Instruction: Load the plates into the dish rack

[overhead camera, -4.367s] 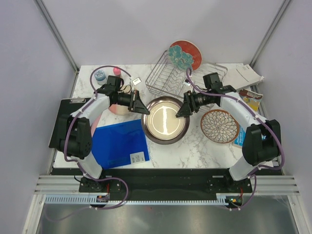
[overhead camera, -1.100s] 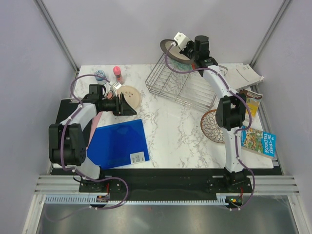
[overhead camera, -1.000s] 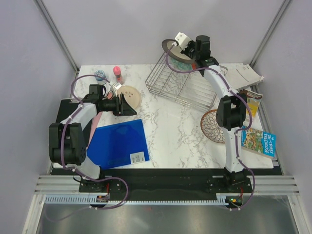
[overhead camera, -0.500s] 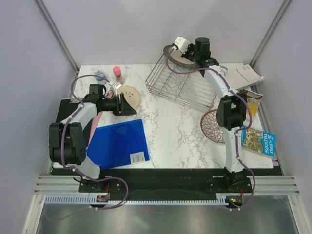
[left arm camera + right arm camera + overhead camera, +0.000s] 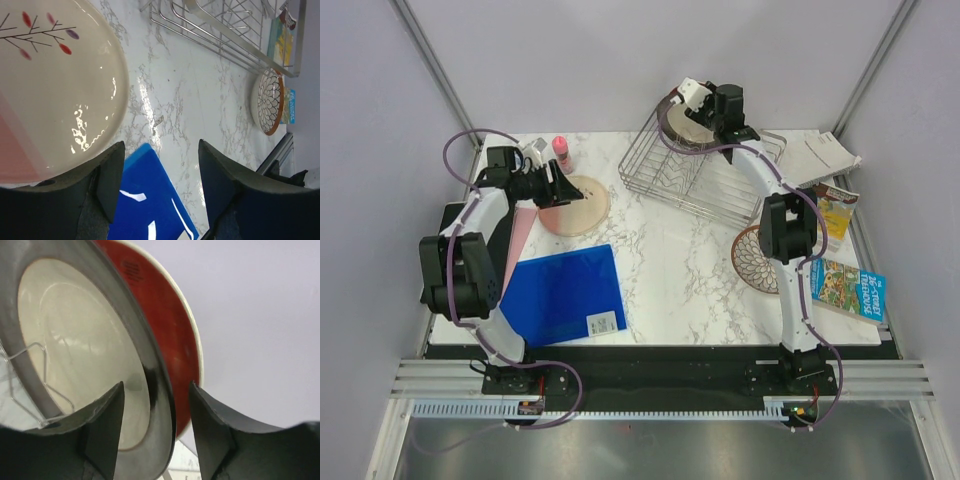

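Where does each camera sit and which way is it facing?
Top external: above and behind the bases, looking down on the table; left arm and right arm show.
Left wrist: over the twig plate, facing across to the dish rack; its fingers show.
Right wrist: at the rack's far edge, facing the dark-rimmed cream plate and red-orange plate; its fingers straddle the rim.
Top and left wrist share the petal plate.

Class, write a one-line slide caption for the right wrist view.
Right end effector straddles the dark-rimmed cream plate; red plate stands behind.
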### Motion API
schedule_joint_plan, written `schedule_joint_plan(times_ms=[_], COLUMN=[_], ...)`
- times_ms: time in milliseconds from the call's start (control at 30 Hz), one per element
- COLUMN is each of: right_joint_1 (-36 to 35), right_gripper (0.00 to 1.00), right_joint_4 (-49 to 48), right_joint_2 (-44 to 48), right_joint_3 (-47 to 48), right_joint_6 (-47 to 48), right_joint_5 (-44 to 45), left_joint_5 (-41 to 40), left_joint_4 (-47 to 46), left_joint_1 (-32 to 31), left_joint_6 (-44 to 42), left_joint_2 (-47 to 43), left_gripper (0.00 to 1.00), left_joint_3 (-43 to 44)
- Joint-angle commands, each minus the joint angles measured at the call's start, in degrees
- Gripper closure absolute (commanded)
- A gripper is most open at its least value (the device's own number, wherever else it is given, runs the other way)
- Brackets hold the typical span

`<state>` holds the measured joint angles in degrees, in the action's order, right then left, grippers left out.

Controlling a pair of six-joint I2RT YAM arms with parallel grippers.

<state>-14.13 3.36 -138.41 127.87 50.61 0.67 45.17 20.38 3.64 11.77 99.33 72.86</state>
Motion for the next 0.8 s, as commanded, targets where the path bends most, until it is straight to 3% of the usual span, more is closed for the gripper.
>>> schedule_joint_plan(times_ms=[0,300,533,667,767], right_joint_1=[0.68,0.16,-1.16,-3.0,-4.32], right_gripper=[0.35,0.2,0.17,0.15,0.15], right_joint_4=[-13.53,-20.48,-18.92,-21.2,-16.99], right_joint_2=[-0.37,6.91,16.84,26.75,33.88], right_joint_3=[0.27,-6.39,-10.09,-20.01,-28.36], right_joint_6=[-0.51,-2.7,-10.6,-16.58,-24.81], right_joint_5=[8.46,9.44,8.39,7.17,-2.22], left_joint_5=[-2.98,-10.87,-19.23,-23.63,-25.83], left_joint_4=[-0.61,-0.61,1.41,2.73,3.26], left_joint_1=[0.58,1.46,2.68,3.04,3.39], left_joint_6=[3.43,5.54,7.56,8.36,9.06], left_joint_2=[0.69,0.43,2.01,2.1,1.84], left_gripper=[0.32,0.3,0.3,0.33,0.34], left_joint_3=[1.06,-2.72,-3.42,-4.92,-5.89])
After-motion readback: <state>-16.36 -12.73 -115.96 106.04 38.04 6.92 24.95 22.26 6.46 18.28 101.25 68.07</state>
